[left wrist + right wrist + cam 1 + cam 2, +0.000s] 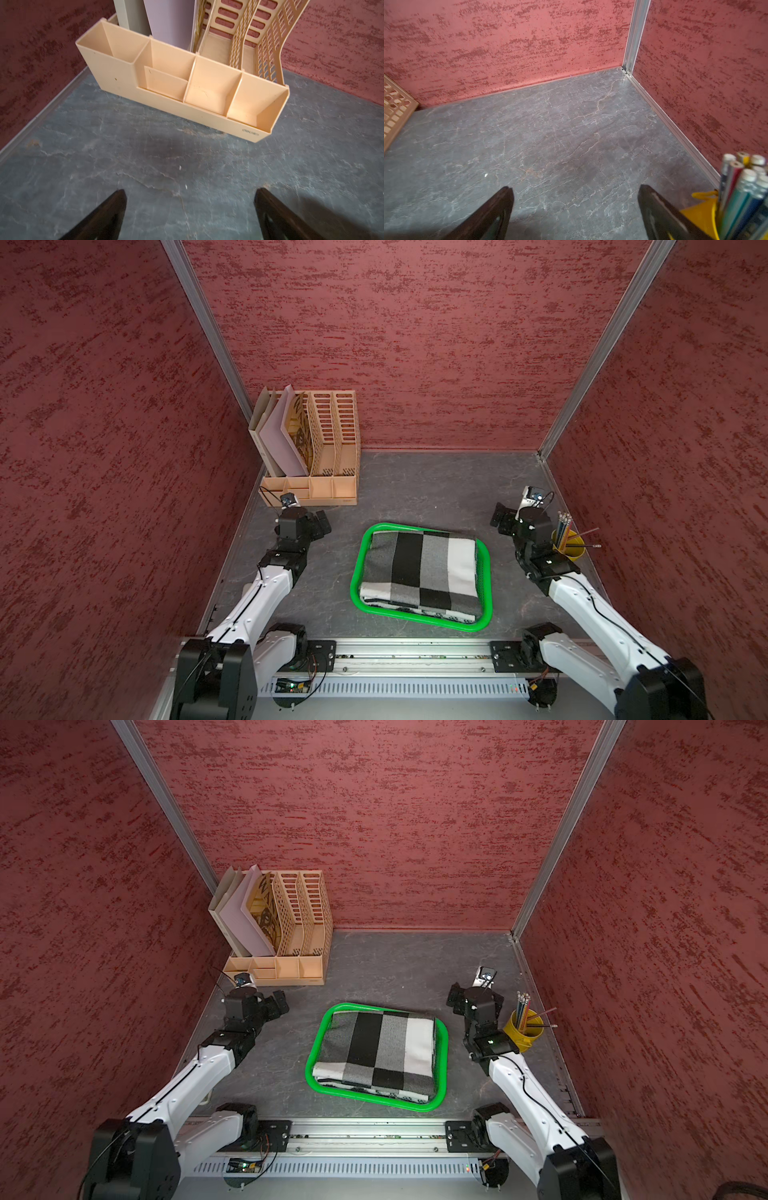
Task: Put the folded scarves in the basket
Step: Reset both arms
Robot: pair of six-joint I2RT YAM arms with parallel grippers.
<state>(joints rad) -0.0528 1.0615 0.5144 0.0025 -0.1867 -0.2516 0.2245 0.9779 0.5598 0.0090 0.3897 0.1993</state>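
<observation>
The folded scarf (419,572) lies inside the green basket (357,568) on the grey table (415,489), between the two grippers and apart from both. The left gripper (190,194) has jaws spread wide and empty, with the tan file organizer (187,83) just ahead of them. The right gripper (575,192) has jaws spread wide and empty, with the yellow pencil cup (699,214) just beside one jaw.

Black, grey and white checked scarf (419,568), bright green basket (415,617), tan organizer (332,489)

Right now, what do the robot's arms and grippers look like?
Both the left arm and right arm have white rounded shells, black joints and a thin black cable along them. The left gripper and right gripper have dark, tapering fingers.
</observation>
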